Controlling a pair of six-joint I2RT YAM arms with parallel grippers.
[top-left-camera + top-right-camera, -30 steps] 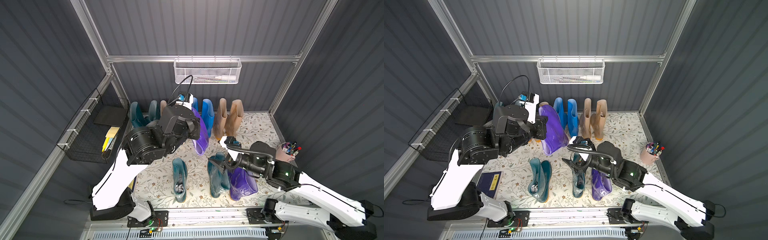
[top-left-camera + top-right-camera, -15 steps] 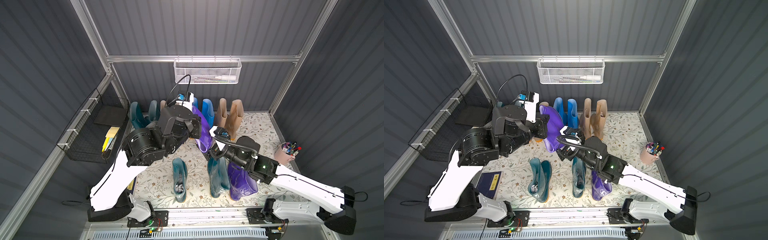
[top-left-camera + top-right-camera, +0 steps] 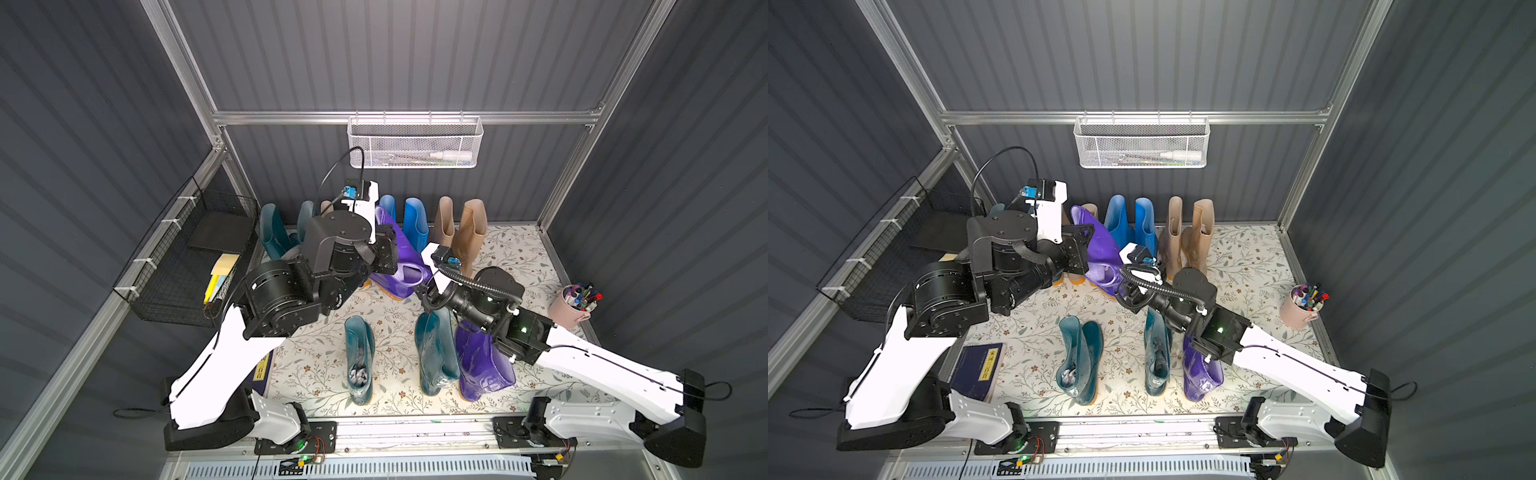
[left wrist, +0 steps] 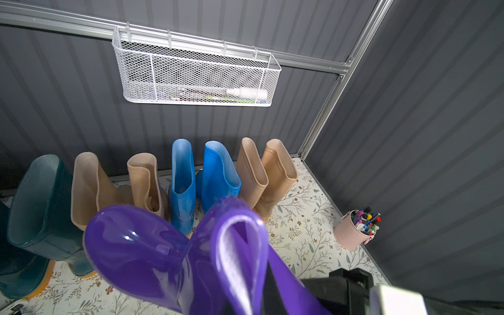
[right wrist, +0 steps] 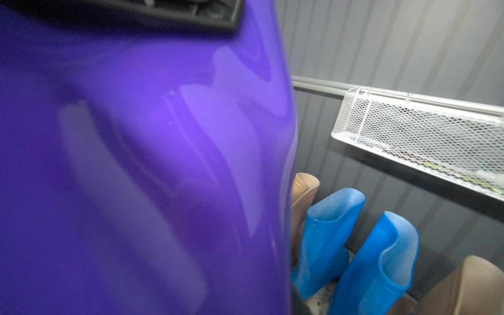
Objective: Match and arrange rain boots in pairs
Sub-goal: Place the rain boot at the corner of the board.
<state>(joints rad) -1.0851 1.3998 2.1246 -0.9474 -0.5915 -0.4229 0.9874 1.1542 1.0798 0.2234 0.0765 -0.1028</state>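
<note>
Holding a Purple Boot Aslant Before the Back Row

The held purple boot (image 3: 401,253) hangs tilted over the floral mat (image 3: 511,257), just in front of the boots lined up along the back wall. The left wrist view shows its glossy toe and pale-lined opening close up. The left gripper (image 3: 1086,243) is clamped tight on its shaft. The right gripper (image 3: 426,286) sits at the rim of the boot's opening, and purple rubber fills most of the right wrist view. Whether those jaws have pinched the rim or stand apart cannot be told.

Four pairs stand upright against the wall behind it. From the left arm's side to the right arm's they are the back teal pair (image 3: 272,237), the left beige pair (image 4: 87,191), the blue pair (image 4: 181,180) and the right beige pair (image 4: 281,174). The tilted boot hangs before the left beige pair and the blue pair.

Three more boots stand upright nearer the arm bases. The lone teal boot (image 3: 359,361) has crumpled stuffing showing in its shaft. Apart from it, the other teal boot (image 3: 436,357) stands just beside the second purple boot (image 3: 482,365), and the right arm reaches over both.

A white mesh basket (image 3: 413,143) hangs from the rail on the back wall. A black wire basket (image 3: 199,257) is fixed to the side wall by the left arm. A pink cup (image 3: 571,305) full of pens stands at the mat's edge on the right arm's side.
</note>
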